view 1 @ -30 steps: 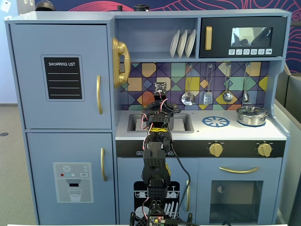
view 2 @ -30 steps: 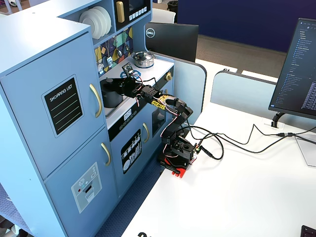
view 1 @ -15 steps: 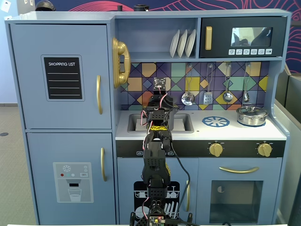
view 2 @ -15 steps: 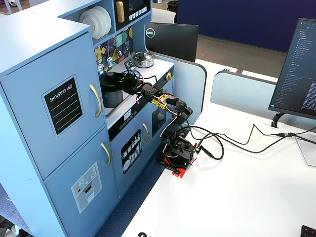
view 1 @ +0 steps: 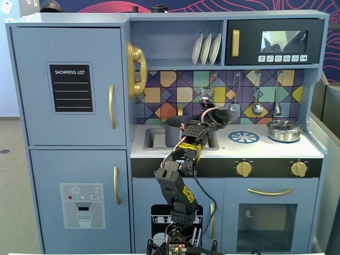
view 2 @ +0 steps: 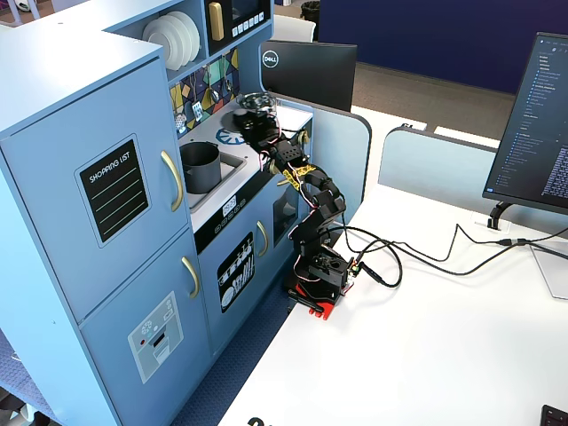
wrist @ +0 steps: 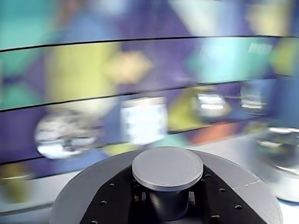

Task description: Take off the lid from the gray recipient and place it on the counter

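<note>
Looks like the gripper (view 1: 220,112) is clamped on the knob stem of the lid (wrist: 168,169), going by the black jaw parts hugging it in the wrist view, with the disc held roughly level and up in the air. Already clear of the gray recipient (view 1: 172,133), which sits open in the sink (view 1: 151,139) off to the left in a fixed view. Pretty much just needs to go down now: bare counter (view 1: 223,149) underneath, burner ring (view 1: 244,137) slightly right, silver pot (view 1: 285,130) well apart.
</note>
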You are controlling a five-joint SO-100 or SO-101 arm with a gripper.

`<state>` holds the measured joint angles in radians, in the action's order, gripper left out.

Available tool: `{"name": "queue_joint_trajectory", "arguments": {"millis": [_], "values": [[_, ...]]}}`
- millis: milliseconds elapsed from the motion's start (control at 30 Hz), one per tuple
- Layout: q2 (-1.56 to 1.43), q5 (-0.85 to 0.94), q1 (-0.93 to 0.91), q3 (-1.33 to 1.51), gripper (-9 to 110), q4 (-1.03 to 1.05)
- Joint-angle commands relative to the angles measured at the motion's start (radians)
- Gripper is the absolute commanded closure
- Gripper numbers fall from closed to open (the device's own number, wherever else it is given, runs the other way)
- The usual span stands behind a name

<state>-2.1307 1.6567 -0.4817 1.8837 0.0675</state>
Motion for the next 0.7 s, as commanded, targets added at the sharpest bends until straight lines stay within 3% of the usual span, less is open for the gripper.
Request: {"name": "queue_joint_trajectory", "arguments": {"millis": [0, 267, 667], "values": [[0.034, -0.017, -0.071, 0.023, 102, -0.144], [0.201, -0.017, -0.089, 0.126, 102, -0.327], [0.316, -0.011, -0.071, 0.15, 102, -0.397]]}}
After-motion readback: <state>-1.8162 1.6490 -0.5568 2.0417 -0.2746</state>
